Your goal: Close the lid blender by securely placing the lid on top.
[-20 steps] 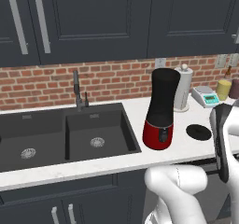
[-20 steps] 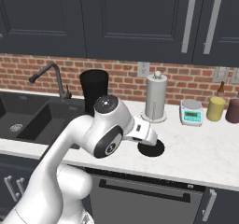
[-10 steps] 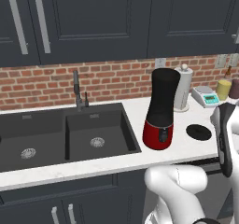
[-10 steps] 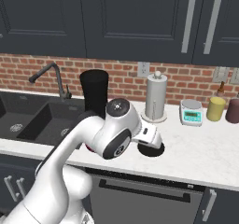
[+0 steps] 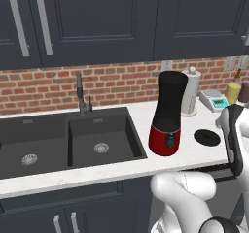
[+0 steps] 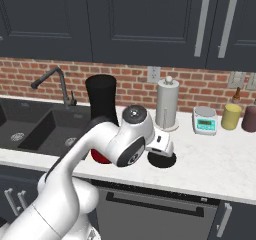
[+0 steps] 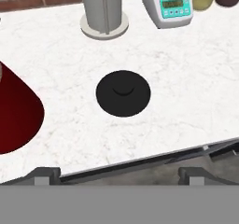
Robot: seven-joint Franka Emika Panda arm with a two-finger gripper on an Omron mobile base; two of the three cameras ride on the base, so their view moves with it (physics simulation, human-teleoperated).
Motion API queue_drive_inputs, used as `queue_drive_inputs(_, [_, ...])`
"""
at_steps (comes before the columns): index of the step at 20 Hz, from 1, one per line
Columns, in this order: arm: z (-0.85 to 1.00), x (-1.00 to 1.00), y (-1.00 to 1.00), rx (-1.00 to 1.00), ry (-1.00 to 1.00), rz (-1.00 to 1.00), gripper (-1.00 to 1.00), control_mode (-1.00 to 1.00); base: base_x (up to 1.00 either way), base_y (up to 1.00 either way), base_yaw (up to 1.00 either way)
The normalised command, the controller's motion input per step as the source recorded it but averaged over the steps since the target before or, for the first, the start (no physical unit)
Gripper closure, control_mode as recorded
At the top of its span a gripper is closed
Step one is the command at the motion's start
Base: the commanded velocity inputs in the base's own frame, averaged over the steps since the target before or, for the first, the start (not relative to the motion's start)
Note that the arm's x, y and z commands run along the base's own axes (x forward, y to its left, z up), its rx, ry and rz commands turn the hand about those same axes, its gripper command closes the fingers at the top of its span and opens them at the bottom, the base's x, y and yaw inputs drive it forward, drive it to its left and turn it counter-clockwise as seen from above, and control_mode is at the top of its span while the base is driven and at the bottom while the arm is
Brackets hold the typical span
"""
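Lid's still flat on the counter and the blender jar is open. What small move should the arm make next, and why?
Probably lower the gripper toward the lid to grasp it. In the hand view the fingers are spread wide and hold nothing, with the lid lying flat on the counter ahead of them. It rests apart from the blender, whose jar top is uncovered.

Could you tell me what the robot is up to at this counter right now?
It is going for the lid, which lies flat on the white counter to the right of the blender. The gripper hangs above the counter's front edge with its fingers spread wide, holding nothing. The blender's jar is uncovered. A paper-towel roll and a kitchen scale stand behind.
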Motion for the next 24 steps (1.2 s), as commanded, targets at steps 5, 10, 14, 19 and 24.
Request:
queue_drive_inputs(5, [-0.34, 0.19, 0.11, 0.00, 0.00, 0.04, -1.00, -1.00, 0.00, 0.00, 0.00])
queue_drive_inputs(10, [-0.28, 0.24, 0.02, 0.00, 0.01, 0.02, -1.00, -1.00, 0.00, 0.00, 0.00])
queue_drive_inputs(14, [-0.19, 0.26, 0.00, 0.00, 0.01, 0.03, -1.00, -1.00, 0.00, 0.00, 0.00])
queue_drive_inputs(19, [-0.11, 0.22, -0.01, 0.00, 0.04, 0.05, -1.00, -1.00, 0.00, 0.00, 0.00])
queue_drive_inputs(24, [-0.08, 0.20, -0.02, 0.00, 0.06, 0.05, -1.00, -1.00, 0.00, 0.00, 0.00])
